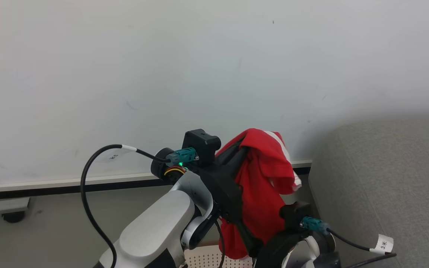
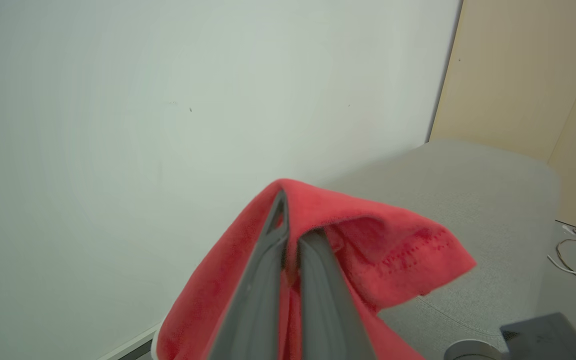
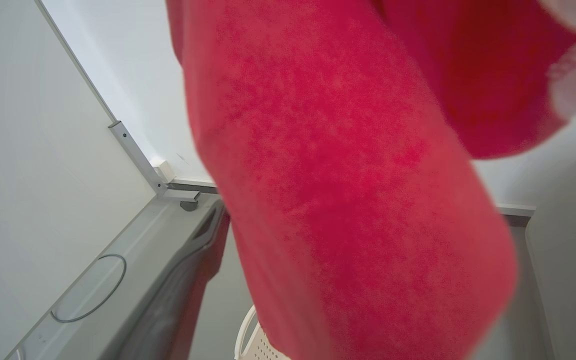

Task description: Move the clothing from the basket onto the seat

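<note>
Clothing [image 1: 263, 175] up out of basket [image 1: 204, 259], clenched in left jaws, hanging just beside seat [image 1: 385, 178]. Right jaws spread, apparently empty. Remaining: carry over seat, release.

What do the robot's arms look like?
Smooth, rounded white-grey left forearm with a black wrist and a boxy black camera. Each wrist has a teal plug and a black cable with a white tag. Fingers are long, dark grey.
</note>
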{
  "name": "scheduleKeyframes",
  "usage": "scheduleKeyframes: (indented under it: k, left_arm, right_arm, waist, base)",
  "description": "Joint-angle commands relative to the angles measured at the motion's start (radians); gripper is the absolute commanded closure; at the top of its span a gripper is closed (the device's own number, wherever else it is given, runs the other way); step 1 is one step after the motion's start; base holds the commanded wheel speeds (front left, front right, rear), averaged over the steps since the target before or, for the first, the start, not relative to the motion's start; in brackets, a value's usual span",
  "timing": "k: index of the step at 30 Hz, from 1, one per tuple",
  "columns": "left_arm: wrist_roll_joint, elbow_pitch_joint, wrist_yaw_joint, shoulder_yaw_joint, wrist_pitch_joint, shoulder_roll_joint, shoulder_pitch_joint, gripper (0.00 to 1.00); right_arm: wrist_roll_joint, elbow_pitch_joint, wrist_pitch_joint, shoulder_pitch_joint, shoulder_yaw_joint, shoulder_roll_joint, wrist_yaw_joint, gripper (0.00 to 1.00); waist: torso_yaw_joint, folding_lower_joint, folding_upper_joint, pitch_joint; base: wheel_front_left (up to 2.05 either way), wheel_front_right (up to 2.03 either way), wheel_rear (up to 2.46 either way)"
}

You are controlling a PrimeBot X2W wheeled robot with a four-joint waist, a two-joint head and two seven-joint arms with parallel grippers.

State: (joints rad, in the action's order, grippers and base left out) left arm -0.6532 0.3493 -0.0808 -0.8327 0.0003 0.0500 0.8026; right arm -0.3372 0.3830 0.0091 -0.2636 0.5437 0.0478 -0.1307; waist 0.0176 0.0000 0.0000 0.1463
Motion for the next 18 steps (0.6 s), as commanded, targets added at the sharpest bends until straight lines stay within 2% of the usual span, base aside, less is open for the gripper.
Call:
scheduleKeyframes:
  k: [1, 6, 7, 8, 9, 10, 11, 18]
  left_arm:
    - [-0.016, -0.011, -0.007, -0.013, 0.006, 0.001, 0.011, 1.0]
    - [-0.031, -0.026, -0.02, -0.032, 0.001, 0.0, 0.024, 1.0]
    - [-0.03, -0.024, -0.023, -0.033, 0.0, 0.0, 0.024, 1.0]
    - [-0.031, -0.021, -0.025, -0.033, -0.003, 0.0, 0.022, 1.0]
    - [-0.028, -0.016, -0.026, -0.033, -0.006, 0.001, 0.02, 0.73]
    - [-0.02, -0.011, -0.027, -0.034, -0.013, 0.007, 0.019, 0.53]
    - [-0.017, -0.007, -0.03, -0.034, -0.02, 0.01, 0.015, 0.0]
    - [-0.027, 0.028, -0.029, -0.027, -0.053, 0.031, -0.022, 0.0]
  right_arm:
    - [-0.011, 0.019, -0.01, -0.024, 0.011, 0.002, 0.0, 0.0]
    - [-0.036, 0.069, -0.026, -0.064, 0.023, 0.002, 0.0, 0.0]
    - [-0.042, 0.077, -0.029, -0.069, 0.025, 0.002, 0.0, 0.14]
    - [-0.047, 0.081, -0.031, -0.074, 0.026, 0.002, 0.0, 0.55]
    - [-0.049, 0.087, -0.036, -0.078, 0.027, 0.002, 0.0, 0.93]
    - [-0.053, 0.092, -0.039, -0.08, 0.029, 0.002, 0.0, 1.0]
    - [-0.054, 0.098, -0.041, -0.08, 0.032, 0.002, 0.0, 1.0]
    - [-0.039, 0.11, -0.057, -0.077, 0.029, 0.002, 0.0, 1.0]
  waist:
    - [0.009, 0.0, 0.0, 0.001]
    - [0.021, 0.0, 0.0, 0.004]
    - [0.022, 0.0, 0.0, 0.005]
    - [0.023, 0.0, 0.0, 0.005]
    - [0.023, 0.0, 0.0, 0.005]
    - [0.023, 0.0, 0.0, 0.006]
    - [0.022, 0.0, 0.0, 0.006]
    - [0.012, 0.0, 0.0, 0.007]
  base:
    - [0.0, 0.0, 0.0]
    - [0.0, 0.0, 0.0]
    - [0.0, 0.0, 0.0]
    - [0.0, 0.0, 0.0]
    - [0.0, 0.0, 0.0]
    - [0.0, 0.0, 0.0]
    - [0.0, 0.0, 0.0]
    - [0.0, 0.0, 0.0]
